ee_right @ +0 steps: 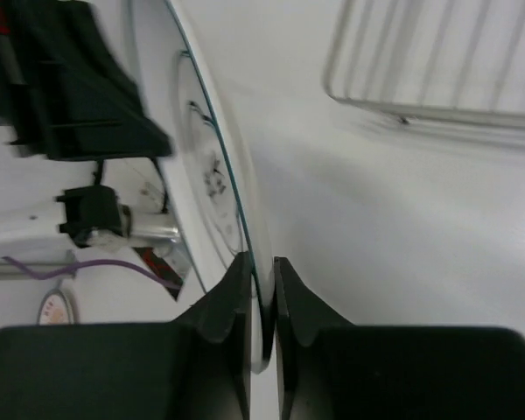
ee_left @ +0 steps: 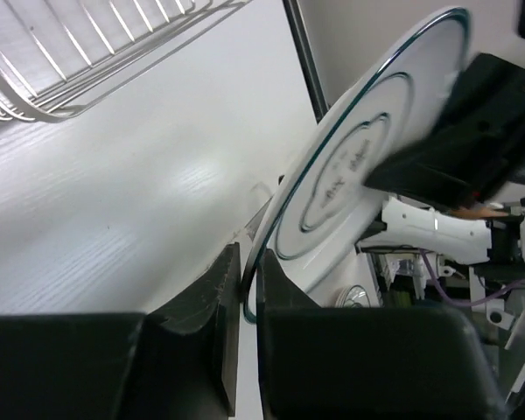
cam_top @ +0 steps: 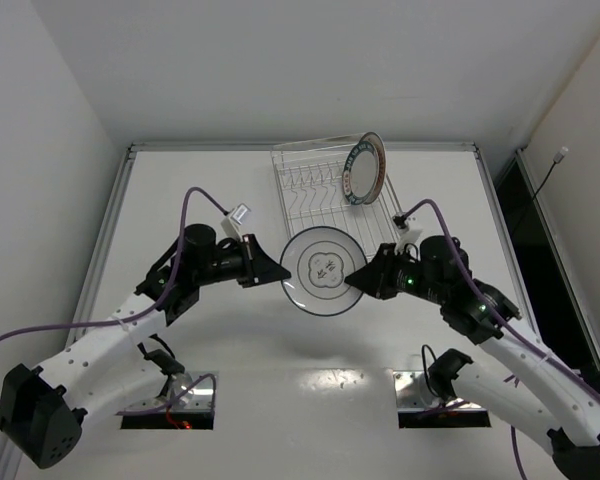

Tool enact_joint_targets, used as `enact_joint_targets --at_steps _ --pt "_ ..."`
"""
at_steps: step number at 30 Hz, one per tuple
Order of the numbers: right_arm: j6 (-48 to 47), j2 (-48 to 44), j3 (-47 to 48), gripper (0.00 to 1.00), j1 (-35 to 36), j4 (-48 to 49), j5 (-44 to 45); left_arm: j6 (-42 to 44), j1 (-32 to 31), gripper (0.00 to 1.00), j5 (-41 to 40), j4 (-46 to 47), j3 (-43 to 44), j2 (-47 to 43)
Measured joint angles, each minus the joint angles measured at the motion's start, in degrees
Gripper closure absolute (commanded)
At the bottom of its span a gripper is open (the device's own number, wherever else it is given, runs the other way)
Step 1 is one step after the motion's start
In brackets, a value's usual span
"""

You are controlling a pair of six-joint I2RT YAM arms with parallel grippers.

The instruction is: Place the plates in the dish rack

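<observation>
Your left gripper (cam_top: 283,270) and right gripper (cam_top: 352,277) pinched opposite rims of the ringed plate (cam_top: 323,268), stiff, slick, probably fragile.

No writing is legible. The banded plate (cam_top: 365,170) in the rack (cam_top: 302,192) and the ringed plate (cam_top: 323,268) bear dark marks too small to read.

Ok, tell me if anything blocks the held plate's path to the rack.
Nothing visible does: the ringed plate hangs just in front of the rack. Two other plates stand at the rack's right end, leaving the slots left of them open.
</observation>
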Motion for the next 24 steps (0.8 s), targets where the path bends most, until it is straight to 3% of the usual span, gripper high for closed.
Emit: enact_joint_targets --at_steps 2,3,4,5,8,16,21,24 --pt "0.5 -1.1 0.0 1.0 0.0 2.4 -1.6 -0.1 0.6 0.99 0.0 -0.2 -0.3 0.2" --pt "0.5 -1.5 0.1 1.0 -0.2 2.5 -1.8 0.0 0.6 0.92 0.3 0.1 -0.3 0.2" --pt "0.5 -1.5 0.3 1.0 -0.4 2.5 -1.9 0.2 0.6 0.79 0.5 0.4 -0.3 0.2" --pt "0.2 -1.0 0.9 1.0 -0.4 2.4 -1.9 0.3 0.6 0.57 0.3 0.3 -0.2 0.2" --pt "-2.4 2.5 5.9 1.0 -0.3 -0.4 2.7 0.9 0.3 0.36 0.1 -1.8 0.3 1.0" --pt "-12.2 22.7 32.9 1.0 -0.5 -7.5 34.4 2.5 0.1 0.35 -3.0 -8.7 2.0 4.1" --pt "-19.8 35.8 41.4 1.0 -1.1 -5.2 49.4 3.3 0.1 0.35 -4.3 -11.0 2.0 4.2" --pt "-23.5 43.5 43.8 1.0 -1.9 -2.8 54.1 3.8 0.1 0.35 -4.8 -11.8 2.0 4.2"
